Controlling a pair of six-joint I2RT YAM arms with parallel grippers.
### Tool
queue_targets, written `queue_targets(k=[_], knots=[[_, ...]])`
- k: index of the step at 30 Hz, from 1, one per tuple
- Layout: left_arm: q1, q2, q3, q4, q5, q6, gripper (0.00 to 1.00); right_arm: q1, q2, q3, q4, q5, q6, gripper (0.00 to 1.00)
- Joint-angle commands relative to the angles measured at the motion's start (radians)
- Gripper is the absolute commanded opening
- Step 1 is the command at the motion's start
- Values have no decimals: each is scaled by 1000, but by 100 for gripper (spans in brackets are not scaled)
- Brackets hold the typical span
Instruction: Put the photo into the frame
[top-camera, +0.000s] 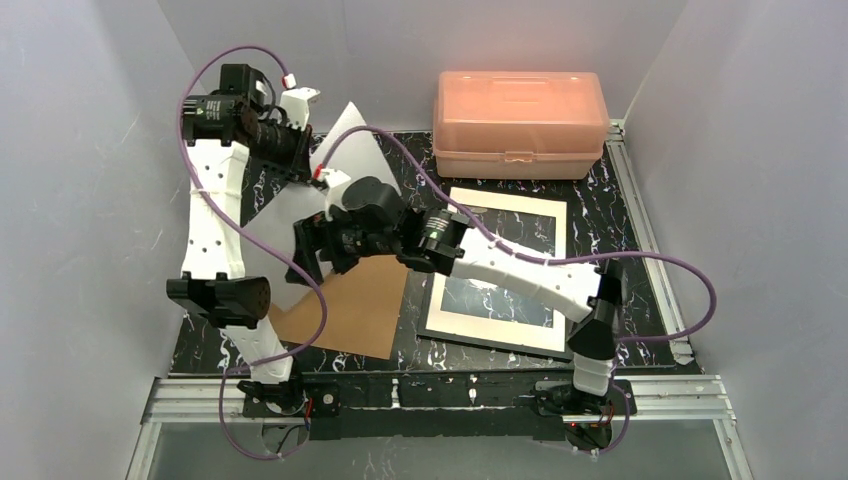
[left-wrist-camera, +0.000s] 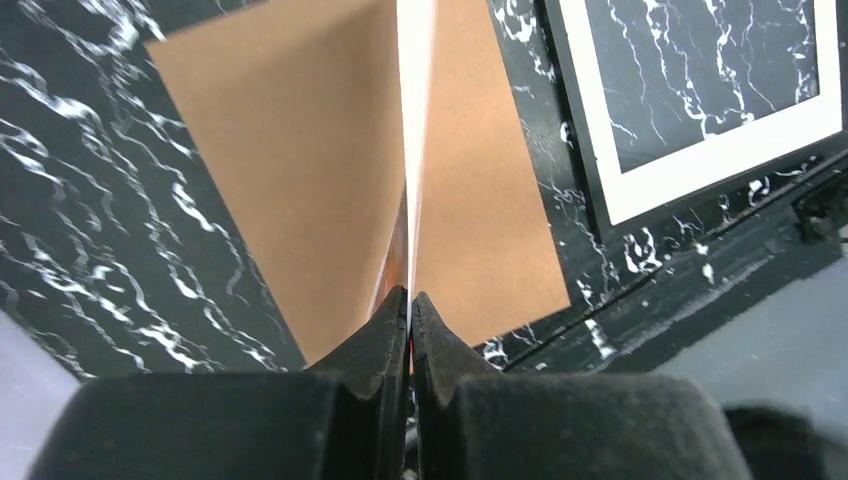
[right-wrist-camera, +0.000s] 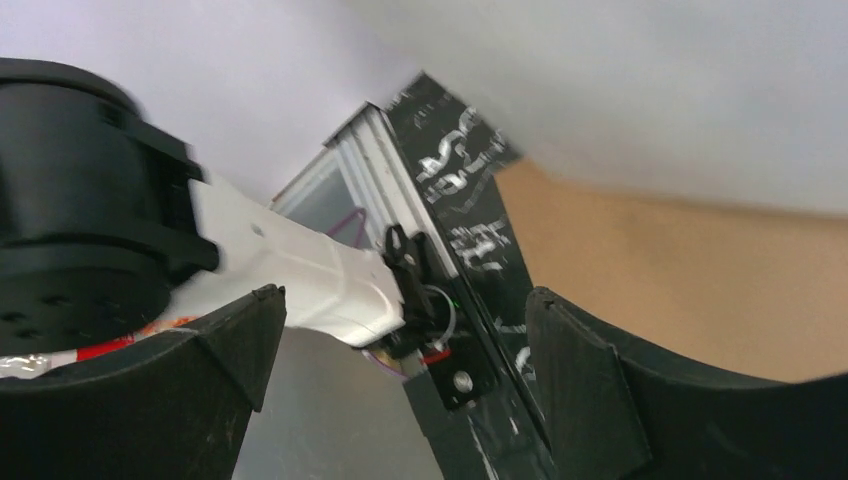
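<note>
We hold the photo (left-wrist-camera: 415, 150) pinched edge-on between the closed fingers of the left gripper (left-wrist-camera: 410, 300). The sheet runs straight out ahead of the tips, lifted off the table. It looks thin and light and likely to bow or crease, so we judge the white border near an edge the safest hold. Beneath it lies the brown backing board (left-wrist-camera: 290, 150), and the frame (left-wrist-camera: 700, 172) lies flat off to that gripper's right. The right gripper (right-wrist-camera: 400, 350) gapes wide close by, holding nothing.
</note>
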Motion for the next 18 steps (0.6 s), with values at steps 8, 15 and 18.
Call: queue_targets(k=[8, 15, 18], knots=[[-76, -391, -73, 233, 24, 247, 0, -301, -483, -730, 511, 29, 187, 99], [-79, -521, -149, 410, 100, 219, 0, -375, -470, -969, 1025, -127, 86, 99], [-80, -548, -164, 410, 117, 213, 0, -440, -411, -1024, 1267, -264, 100, 99]])
